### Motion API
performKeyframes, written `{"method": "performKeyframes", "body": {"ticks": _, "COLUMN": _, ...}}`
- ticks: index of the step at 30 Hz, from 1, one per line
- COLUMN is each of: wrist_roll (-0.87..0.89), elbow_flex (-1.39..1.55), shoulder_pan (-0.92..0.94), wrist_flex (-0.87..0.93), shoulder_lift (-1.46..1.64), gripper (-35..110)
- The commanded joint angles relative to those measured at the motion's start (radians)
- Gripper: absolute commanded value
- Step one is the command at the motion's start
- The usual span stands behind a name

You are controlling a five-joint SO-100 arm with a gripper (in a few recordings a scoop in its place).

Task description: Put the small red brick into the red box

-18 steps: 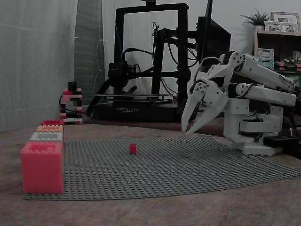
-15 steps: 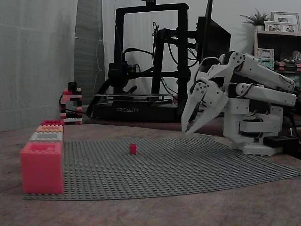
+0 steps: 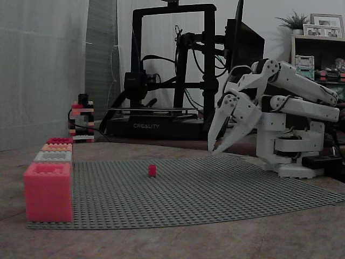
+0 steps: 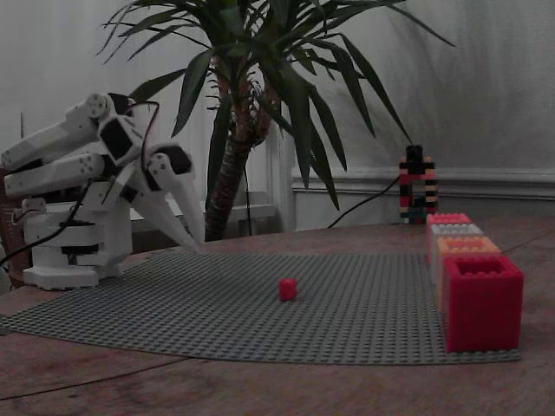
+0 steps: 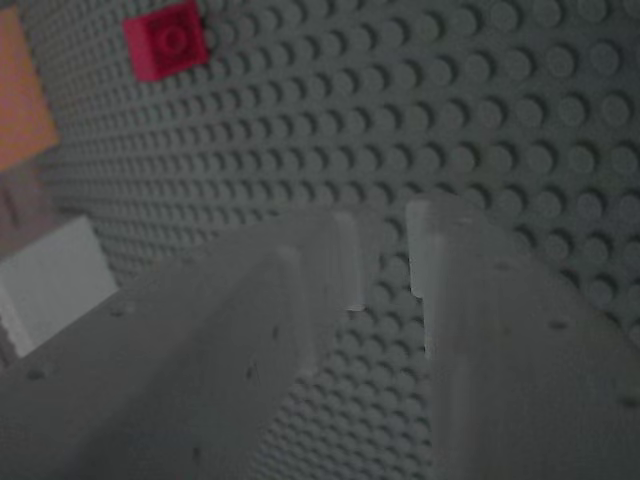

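The small red brick stands alone on the grey studded baseplate, near its middle. The red box sits at the plate's front corner, its open top up. My white gripper hangs just above the plate on the side near the arm's base, tips pointing down, well apart from the brick. In the wrist view the brick lies at the top left, far ahead of the fingertips. The gripper is open by a narrow gap and holds nothing.
Behind the red box stand a white box, an orange box and another red one in a row. A small brick tower and a 3D printer stand beyond the plate; a potted plant rises behind the arm.
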Motion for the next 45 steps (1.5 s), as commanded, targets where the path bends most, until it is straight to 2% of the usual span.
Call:
{"method": "performKeyframes", "body": {"ticks": 1, "wrist_roll": -0.003, "elbow_flex": -0.002, "shoulder_pan": -0.011, "wrist_flex": 0.025, "shoulder_lift": 0.011, "gripper": 0}}
{"method": "performKeyframes", "body": {"ticks": 29, "wrist_roll": -0.009, "elbow_flex": -0.005, "shoulder_pan": -0.003, "wrist_flex": 0.021, "shoulder_lift": 0.006, "gripper": 0}}
{"method": "performKeyframes", "body": {"ticks": 36, "wrist_roll": -0.066, "elbow_flex": -0.193, "shoulder_pan": 0.037, "wrist_flex": -0.176, "shoulder_lift": -0.331, "gripper": 0}}
{"method": "performKeyframes", "body": {"ticks": 42, "wrist_roll": -0.092, "elbow_flex": -0.463, "shoulder_pan": 0.130, "wrist_flex": -0.192, "shoulder_lift": -0.695, "gripper": 1}}
{"method": "performKeyframes", "body": {"ticks": 45, "wrist_roll": -0.202, "elbow_flex": -0.618, "shoulder_pan": 0.166, "wrist_flex": -0.153, "shoulder_lift": -0.905, "gripper": 4}}
